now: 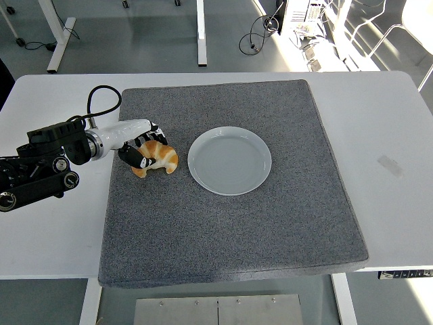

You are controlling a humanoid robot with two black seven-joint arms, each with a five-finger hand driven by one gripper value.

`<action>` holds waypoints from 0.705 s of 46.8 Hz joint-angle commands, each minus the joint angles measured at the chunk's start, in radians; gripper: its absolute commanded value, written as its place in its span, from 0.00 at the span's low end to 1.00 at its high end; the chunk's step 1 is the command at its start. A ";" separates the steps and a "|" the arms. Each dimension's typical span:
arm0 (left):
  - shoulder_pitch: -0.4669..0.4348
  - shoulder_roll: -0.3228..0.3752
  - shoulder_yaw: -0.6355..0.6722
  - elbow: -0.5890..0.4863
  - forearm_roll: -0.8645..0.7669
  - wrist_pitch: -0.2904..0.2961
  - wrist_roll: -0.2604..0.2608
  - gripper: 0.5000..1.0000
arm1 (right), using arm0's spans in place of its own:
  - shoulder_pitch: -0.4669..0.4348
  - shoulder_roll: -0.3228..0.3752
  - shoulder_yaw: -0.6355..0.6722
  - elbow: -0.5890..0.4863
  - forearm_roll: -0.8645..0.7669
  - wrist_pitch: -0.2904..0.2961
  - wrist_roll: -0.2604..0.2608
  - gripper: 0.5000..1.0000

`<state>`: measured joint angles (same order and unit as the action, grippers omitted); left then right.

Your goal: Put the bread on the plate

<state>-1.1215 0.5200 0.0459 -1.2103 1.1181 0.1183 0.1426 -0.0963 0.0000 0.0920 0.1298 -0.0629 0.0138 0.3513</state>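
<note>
A golden croissant (159,158) lies on the grey mat (230,223), left of a round white plate (230,160). My left hand (143,143) reaches in from the left and its fingers (151,131) curl over the croissant's left end, with the thumb (134,158) against its near side. The croissant still rests on the mat. The plate holds nothing. My right arm does not show in the head view.
The grey mat covers the middle of the white table (379,122). A black cable (101,101) loops above my left forearm. Table legs and cables stand on the floor beyond the far edge.
</note>
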 commanded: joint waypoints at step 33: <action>-0.116 0.014 -0.049 -0.006 -0.006 -0.002 -0.003 0.17 | 0.001 0.000 0.000 0.001 0.000 0.000 0.000 1.00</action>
<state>-1.2264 0.5340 -0.0031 -1.2148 1.1121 0.1168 0.1396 -0.0960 0.0000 0.0921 0.1296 -0.0629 0.0138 0.3513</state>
